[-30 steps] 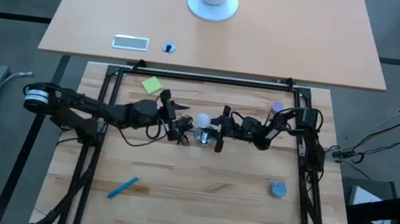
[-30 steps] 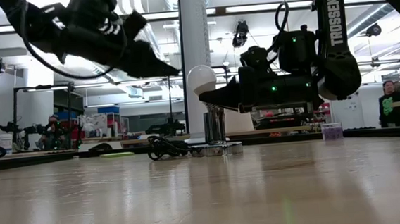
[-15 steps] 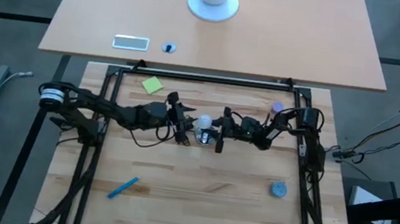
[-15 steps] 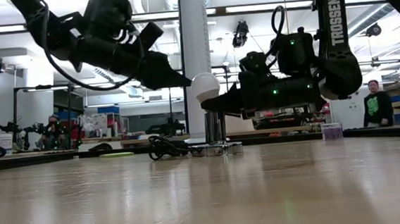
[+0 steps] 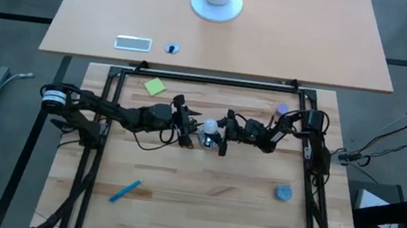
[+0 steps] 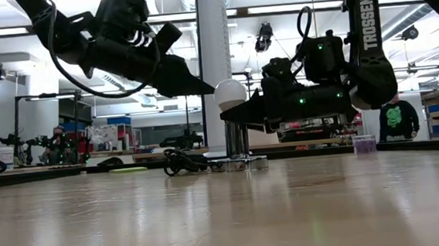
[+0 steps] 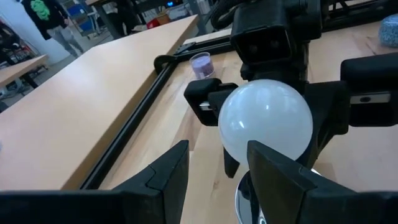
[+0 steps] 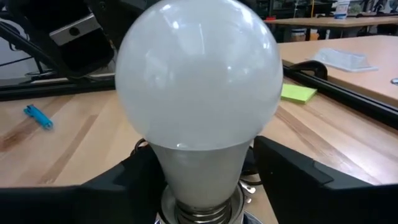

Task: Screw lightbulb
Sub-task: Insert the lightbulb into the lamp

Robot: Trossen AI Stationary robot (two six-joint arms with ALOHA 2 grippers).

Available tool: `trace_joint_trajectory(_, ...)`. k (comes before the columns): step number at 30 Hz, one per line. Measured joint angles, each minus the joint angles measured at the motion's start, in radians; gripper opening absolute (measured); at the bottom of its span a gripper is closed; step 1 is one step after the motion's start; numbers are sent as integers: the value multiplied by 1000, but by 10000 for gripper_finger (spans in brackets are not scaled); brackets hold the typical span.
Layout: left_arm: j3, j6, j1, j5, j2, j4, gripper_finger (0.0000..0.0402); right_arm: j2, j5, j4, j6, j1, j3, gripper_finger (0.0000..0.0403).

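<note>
I have both arms meeting at the middle of the wooden table point(image 5: 202, 192). The lightbulb point(image 5: 208, 125) stands upright there, glass end up, its threaded base sitting in the mouth of the shiny metal socket point(image 6: 236, 140), which rests on the table with a black cord point(image 6: 180, 163) coiled beside it.

My right gripper point(image 5: 223, 137) comes in from the right side and sits around the lightbulb low down — the right wrist view shows its two dark fingers point(image 8: 311, 180) on either side of the neck point(image 8: 199, 174), just above the threads, but the jaws have opened and are letting go of the bulb.

My left gripper point(image 5: 184, 130) reaches in from the left and sits just beside the glass globe point(image 7: 266, 121). In the left wrist view its fingers point(image 7: 168, 171) are spread, with the globe just ahead of the gap between them, and I see no contact.

Off to the side on the table lie a yellow-green sticky note point(image 5: 155, 86), a blue marker point(image 5: 125, 191), a small blue-grey cap point(image 5: 282, 192) and a little purple cup point(image 5: 283, 108), all well apart from the socket. A person point(image 6: 393, 118) stands in the room behind the table.
</note>
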Motion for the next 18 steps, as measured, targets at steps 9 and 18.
trace_joint_trajectory(9,11,0,0,-6,0,1,155,-14,0,-7,-2,14,-1,228)
trace_joint_trajectory(18,12,-3,0,-7,0,-5,155,-74,0,-112,-6,15,-22,246)
